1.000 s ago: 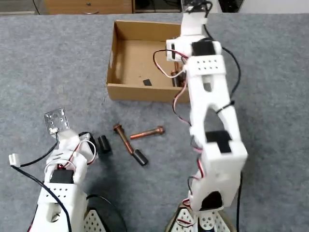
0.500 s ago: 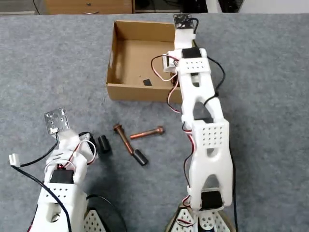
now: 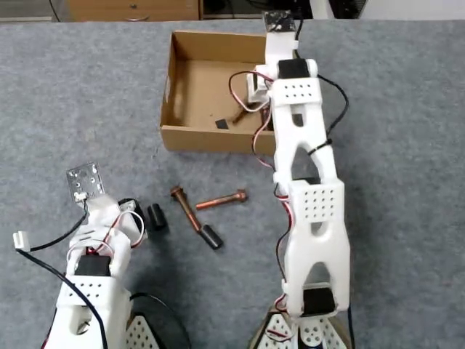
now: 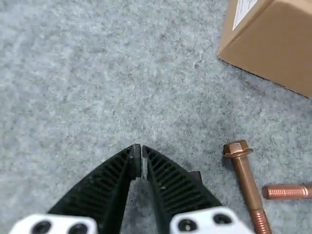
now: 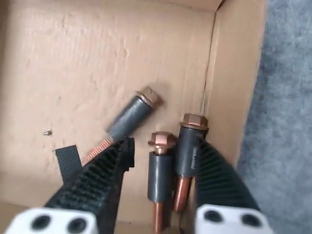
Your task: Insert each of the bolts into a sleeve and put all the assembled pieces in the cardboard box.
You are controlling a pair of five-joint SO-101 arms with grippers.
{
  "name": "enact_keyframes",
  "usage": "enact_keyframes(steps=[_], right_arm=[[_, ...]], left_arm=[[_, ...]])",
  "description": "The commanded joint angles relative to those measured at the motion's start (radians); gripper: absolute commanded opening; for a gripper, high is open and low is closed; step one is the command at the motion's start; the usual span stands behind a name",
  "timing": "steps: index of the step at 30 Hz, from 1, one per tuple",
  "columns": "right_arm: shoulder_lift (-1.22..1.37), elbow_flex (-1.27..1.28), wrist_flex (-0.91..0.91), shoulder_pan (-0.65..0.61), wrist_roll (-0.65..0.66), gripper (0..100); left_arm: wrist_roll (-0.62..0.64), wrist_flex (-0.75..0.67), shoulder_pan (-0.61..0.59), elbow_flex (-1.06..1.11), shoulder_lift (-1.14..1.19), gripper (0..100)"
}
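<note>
Two white arms, left (image 3: 94,287) and right (image 3: 305,160), share a grey carpeted tabletop (image 3: 87,87). Next in size is the open brown cardboard box (image 3: 211,138). Inside its right end the right jaws hang wide apart, holding nothing, above three copper bolts already in dark sleeves (image 5: 129,117) on the box floor. The left jaws are pressed together, empty, near the carpet and just beside a loose short black sleeve (image 3: 155,216). Between the arms lie a copper hex-head bolt with a black sleeve at its threaded end (image 3: 187,211) and a bare copper bolt (image 3: 221,200). The bolts look rigid, dense, smooth and apt to roll, so they are probably best pinched across mid-shank. The light sleeve is probably best gripped across its matte body.
</note>
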Motion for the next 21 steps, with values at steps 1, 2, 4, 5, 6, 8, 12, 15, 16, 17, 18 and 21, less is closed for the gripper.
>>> enact_keyframes(steps=[1, 2, 4, 5, 6, 8, 12, 15, 16, 17, 18, 21], right_arm=[[-0.015, -0.111, 0.061, 0.015, -0.005, 18.2], [-0.018, -0.136, 0.089, 0.013, -0.005, 18.2], [-0.019, -0.213, 0.163, 0.012, -0.006, 18.2], [-0.018, -0.262, 0.206, 0.010, -0.006, 18.2], [-0.018, -0.311, 0.252, 0.010, -0.006, 18.2], [-0.018, -0.426, 0.353, 0.008, -0.006, 18.2], [-0.021, -0.656, 0.442, 0.016, -0.005, 18.2], [-0.102, -0.613, 0.443, 0.010, -0.003, 18.2], [-0.143, -0.582, 0.443, 0.007, -0.003, 18.2], [-0.186, -0.545, 0.443, 0.001, -0.003, 18.2], [-0.236, -0.507, 0.443, -0.008, -0.003, 18.2], [-0.395, -0.340, 0.443, -0.044, -0.003, 18.2]], left_arm=[[0.000, -0.018, -0.009, 0.014, -0.008, 2], [0.000, -0.018, -0.009, 0.014, -0.008, 2], [0.000, -0.018, -0.009, 0.014, -0.008, 2], [0.000, -0.018, -0.009, 0.014, -0.008, 2], [0.000, -0.018, -0.009, 0.014, -0.008, 2], [0.000, -0.018, -0.009, 0.014, -0.008, 2], [0.000, -0.018, -0.009, 0.012, -0.008, 2], [0.000, -0.020, -0.012, 0.011, -0.008, 2], [0.002, -0.020, -0.021, 0.009, -0.008, 2], [0.002, -0.020, -0.034, 0.006, -0.008, 2], [0.002, -0.020, -0.043, 0.005, -0.008, 2], [0.002, -0.057, -0.049, 0.017, -0.008, 2]])
